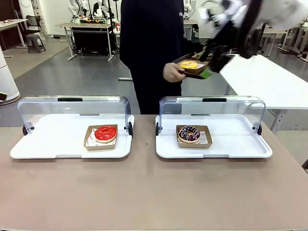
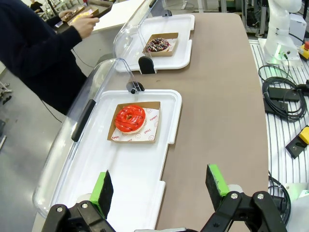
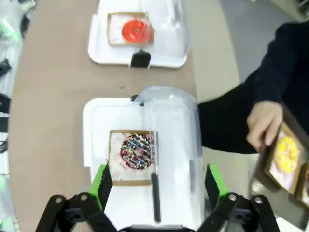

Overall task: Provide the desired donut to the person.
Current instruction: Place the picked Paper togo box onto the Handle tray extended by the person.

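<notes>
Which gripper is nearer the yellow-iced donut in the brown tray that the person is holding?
Right. The right gripper, open, sits right beside the yellow-iced donut in the person's hand. The left gripper, open, hangs back over the near end of the left white tray.

The left gripper (image 2: 161, 186) is showing black linked arms with silver pivot screws, and bright green pads are lining the outer faces of its jaws. The right gripper (image 3: 158, 182) is wearing the same black links, screws and green pads. Beyond those jaws, the person (image 1: 151, 45) is wearing a black long-sleeved sweatshirt, the sleeves reaching the wrists.
</notes>
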You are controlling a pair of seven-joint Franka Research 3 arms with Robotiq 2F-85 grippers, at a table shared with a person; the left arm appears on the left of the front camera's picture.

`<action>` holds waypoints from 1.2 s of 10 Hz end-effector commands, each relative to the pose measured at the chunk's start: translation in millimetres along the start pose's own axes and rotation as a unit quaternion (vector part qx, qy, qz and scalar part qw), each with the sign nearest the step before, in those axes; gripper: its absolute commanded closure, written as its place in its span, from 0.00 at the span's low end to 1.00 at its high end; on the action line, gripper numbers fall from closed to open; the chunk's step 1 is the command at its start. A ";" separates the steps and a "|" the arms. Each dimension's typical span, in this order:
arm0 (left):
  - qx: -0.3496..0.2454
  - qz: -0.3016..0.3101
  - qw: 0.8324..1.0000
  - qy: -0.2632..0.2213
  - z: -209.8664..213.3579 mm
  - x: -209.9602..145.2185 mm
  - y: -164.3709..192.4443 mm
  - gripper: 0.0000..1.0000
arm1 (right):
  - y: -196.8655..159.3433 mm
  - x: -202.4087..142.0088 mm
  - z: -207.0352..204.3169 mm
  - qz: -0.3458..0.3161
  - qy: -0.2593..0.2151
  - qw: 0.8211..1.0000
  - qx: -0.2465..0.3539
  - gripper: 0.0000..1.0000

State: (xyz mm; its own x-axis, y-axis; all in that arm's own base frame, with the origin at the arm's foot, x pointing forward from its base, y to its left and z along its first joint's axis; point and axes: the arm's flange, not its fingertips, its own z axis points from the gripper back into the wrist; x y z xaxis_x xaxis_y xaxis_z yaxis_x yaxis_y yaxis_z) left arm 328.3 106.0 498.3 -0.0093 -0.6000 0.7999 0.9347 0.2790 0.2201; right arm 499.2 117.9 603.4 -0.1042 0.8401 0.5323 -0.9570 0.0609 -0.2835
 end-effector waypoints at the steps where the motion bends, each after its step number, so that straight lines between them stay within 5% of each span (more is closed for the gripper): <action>1: 0.002 -0.009 1.000 -0.012 -0.3 -3.0 -0.9 0.00 | 38.0 -57.5 13.7 -0.005 -0.047 0.999 -0.019 0.00; 3: 0.002 -0.009 1.000 -0.012 -0.3 -3.0 -0.9 0.00 | 68.4 -98.3 27.8 -0.043 -0.080 0.993 -0.080 0.00; 6: 0.002 -0.009 1.000 -0.012 -0.3 -3.0 -0.9 0.00 | 103.8 -137.3 32.6 -0.106 -0.136 0.981 -0.091 0.00; 12: 0.002 -0.009 1.000 -0.012 -0.3 -3.0 -0.9 0.00 | 123.7 -181.0 44.8 -0.157 -0.137 0.974 -0.089 0.00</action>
State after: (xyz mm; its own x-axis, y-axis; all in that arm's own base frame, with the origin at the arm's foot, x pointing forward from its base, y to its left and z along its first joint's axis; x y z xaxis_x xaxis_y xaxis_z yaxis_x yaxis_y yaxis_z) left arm 328.3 106.1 498.0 -0.0085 -0.6010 0.7992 0.9349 0.2788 0.2196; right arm 388.5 -45.6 514.4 0.0796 0.6063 0.7912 -0.9009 0.3834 -0.2032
